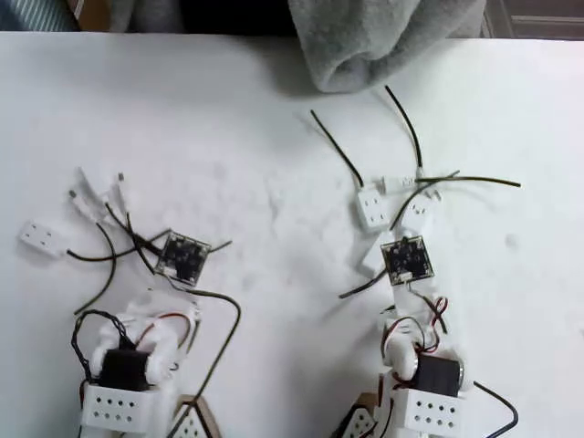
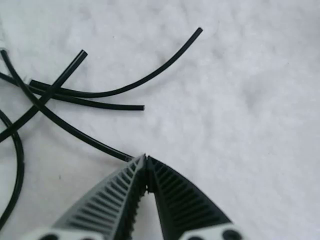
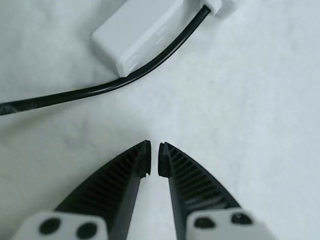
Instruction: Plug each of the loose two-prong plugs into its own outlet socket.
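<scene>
The left gripper (image 2: pixel 146 161) is held low over the white surface (image 2: pixel 240 90). Its fingers are pressed together at the tips and nothing is held between them. Several black wires (image 2: pixel 75 131) are crossed in front of it, and the end of one wire lies just beside the fingertips. In the high view a white outlet socket (image 1: pixel 41 237) is seen at the left side. Near it, but apart from it, a group of loose plugs (image 1: pixel 99 196) is lying with their wires.

The right gripper (image 3: pixel 154 152) is almost closed: only a thin gap is left between the tips, and nothing is gripped. Ahead of it a white socket block (image 3: pixel 137 32) is lying flat, and a black cord (image 3: pixel 100 89) runs along its edge. On the right side of the high view a pair of outlet sockets (image 1: pixel 372 208) is placed side by side, with a plug (image 1: pixel 399 183) just behind them. A grey cloth (image 1: pixel 392 41) is lying at the far edge.
</scene>
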{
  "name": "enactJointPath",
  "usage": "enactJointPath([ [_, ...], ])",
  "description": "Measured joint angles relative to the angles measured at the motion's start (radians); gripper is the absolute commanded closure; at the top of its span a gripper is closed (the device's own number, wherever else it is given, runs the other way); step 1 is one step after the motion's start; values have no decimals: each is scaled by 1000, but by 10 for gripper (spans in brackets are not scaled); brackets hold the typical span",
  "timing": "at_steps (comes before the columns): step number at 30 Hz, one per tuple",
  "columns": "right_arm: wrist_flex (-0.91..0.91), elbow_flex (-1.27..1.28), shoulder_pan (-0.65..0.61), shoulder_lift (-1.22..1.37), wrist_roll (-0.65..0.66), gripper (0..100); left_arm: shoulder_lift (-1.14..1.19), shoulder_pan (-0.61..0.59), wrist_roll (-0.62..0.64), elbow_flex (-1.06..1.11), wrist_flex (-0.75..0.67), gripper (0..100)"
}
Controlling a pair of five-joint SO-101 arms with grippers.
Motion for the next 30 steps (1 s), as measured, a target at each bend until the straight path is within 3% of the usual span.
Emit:
enactJointPath([
  [30,0,0,0,0,0,958,0,0,0,0,0,976],
])
